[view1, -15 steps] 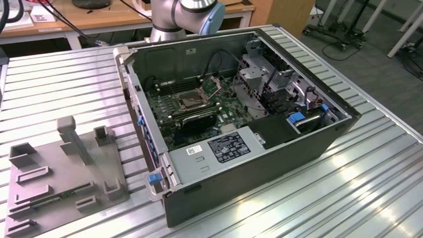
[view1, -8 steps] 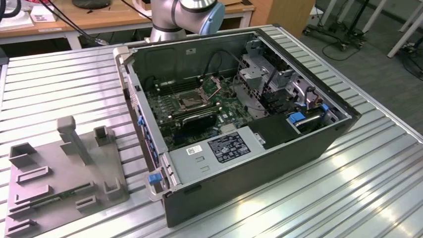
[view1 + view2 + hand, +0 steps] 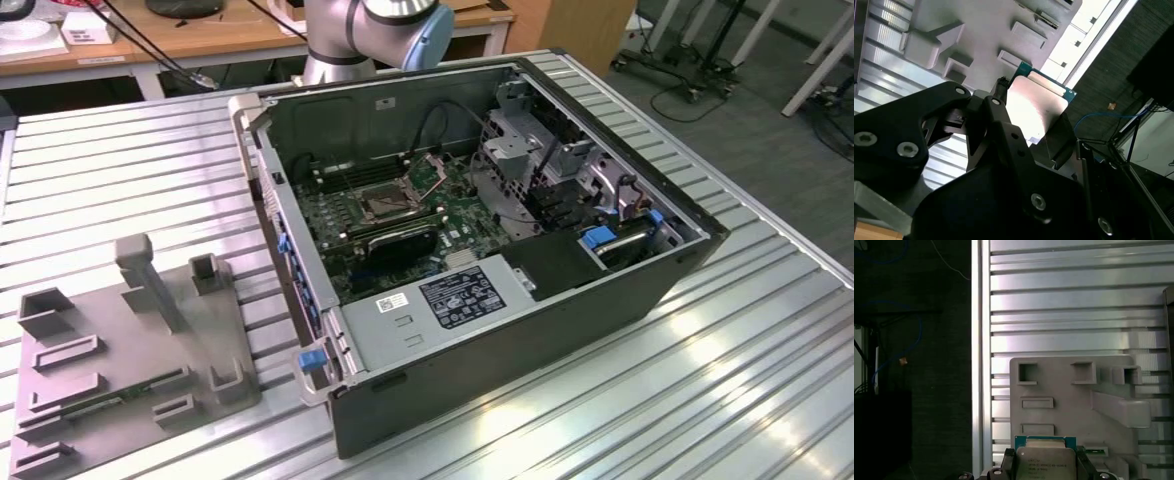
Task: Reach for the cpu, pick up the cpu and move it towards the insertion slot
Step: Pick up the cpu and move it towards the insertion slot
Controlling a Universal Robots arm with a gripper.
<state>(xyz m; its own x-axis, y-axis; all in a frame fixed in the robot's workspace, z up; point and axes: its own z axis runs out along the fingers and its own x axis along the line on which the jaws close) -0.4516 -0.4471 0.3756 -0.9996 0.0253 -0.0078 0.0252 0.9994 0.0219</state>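
Fingers (image 3: 1008, 463) of mine grip the cpu (image 3: 1045, 461) between them by two opposite edges, the gray tray (image 3: 1069, 390) beyond their tips; I judge it light, stiff, slick-topped, fragile underneath, so edges suit best.

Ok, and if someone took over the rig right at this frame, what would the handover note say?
Gripper: shut on the cpu, one finger on each side.
Cpu: held clear of the gray tray, which lies beyond it in both wrist views.
Insertion slot: on the board inside the open computer case, in the exterior view.
Done: reach and pickup.
Left: the cpu is not at the slot yet.
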